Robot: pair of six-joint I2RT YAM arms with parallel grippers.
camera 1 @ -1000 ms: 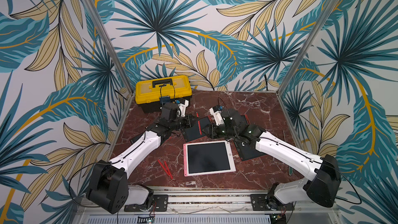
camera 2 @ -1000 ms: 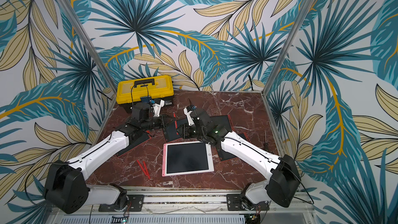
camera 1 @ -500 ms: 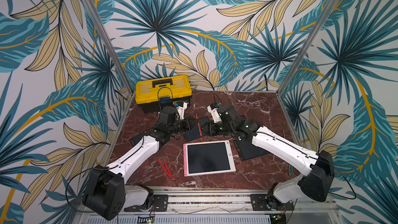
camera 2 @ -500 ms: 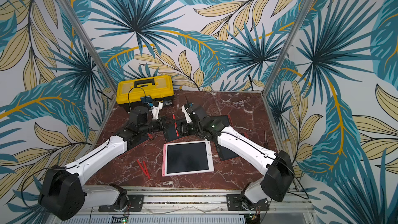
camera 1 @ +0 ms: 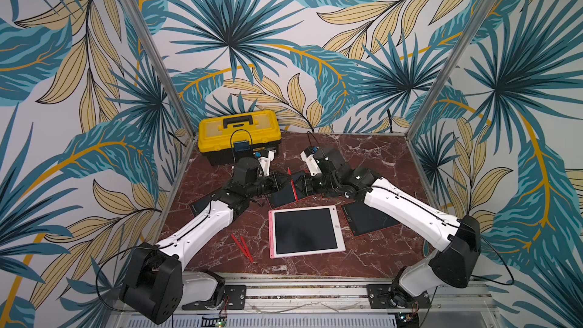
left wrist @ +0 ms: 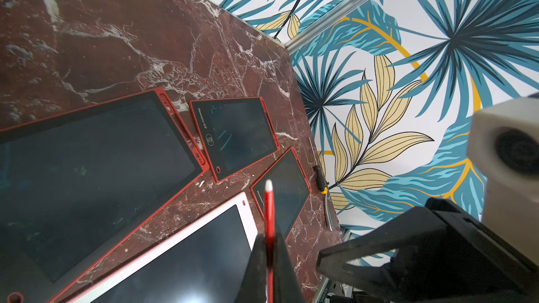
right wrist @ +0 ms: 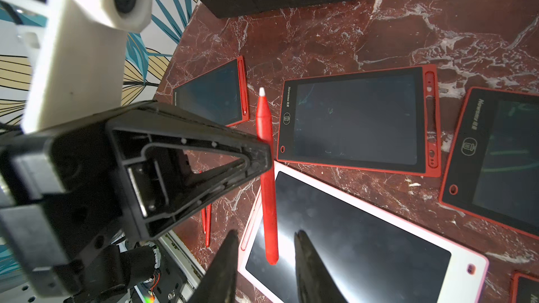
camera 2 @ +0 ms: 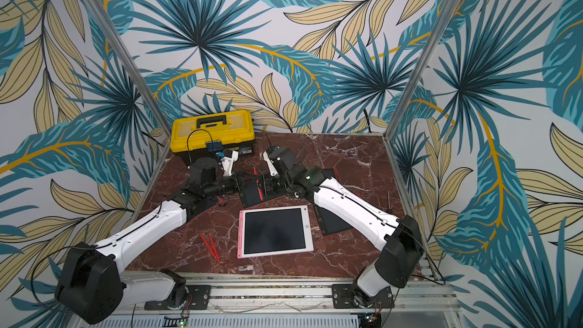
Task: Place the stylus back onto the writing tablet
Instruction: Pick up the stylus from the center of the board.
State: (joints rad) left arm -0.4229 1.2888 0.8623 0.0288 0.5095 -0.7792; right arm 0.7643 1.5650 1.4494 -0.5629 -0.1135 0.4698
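Nearest the front rail lies the pink-framed tablet (camera 1: pixel 335 228), flat on the marble table (camera 1: pixel 372 257). Two loose red styluses (camera 1: pixel 243 245) lie side by side just off its left edge. Just beyond the tablet's far left corner the red stylus (right wrist: pixel 267 170) is held clear of the table, its white tip pointing away from the tablet. The left gripper (left wrist: pixel 269 237) is pinched tight on it at about mid-length. The right gripper (right wrist: pixel 266 232) stands with its jaws narrowly apart on either side of the stylus's blunt end, with a gap showing on both sides. In both top views the two grippers meet over a small red-framed tablet (camera 1: pixel 284 196) beyond the pink one and cover most of it, so the stylus's height above it cannot be read there. The left forearm hides all but a corner of another tablet (camera 1: pixel 202 205) to the left. The right forearm crosses the red-framed tablet (camera 1: pixel 369 220) to the pink tablet's right. Farthest from the pink tablet, a yellow toolbox (camera 1: pixel 238 127) sits against the back wall, its front partly hidden by the left wrist.
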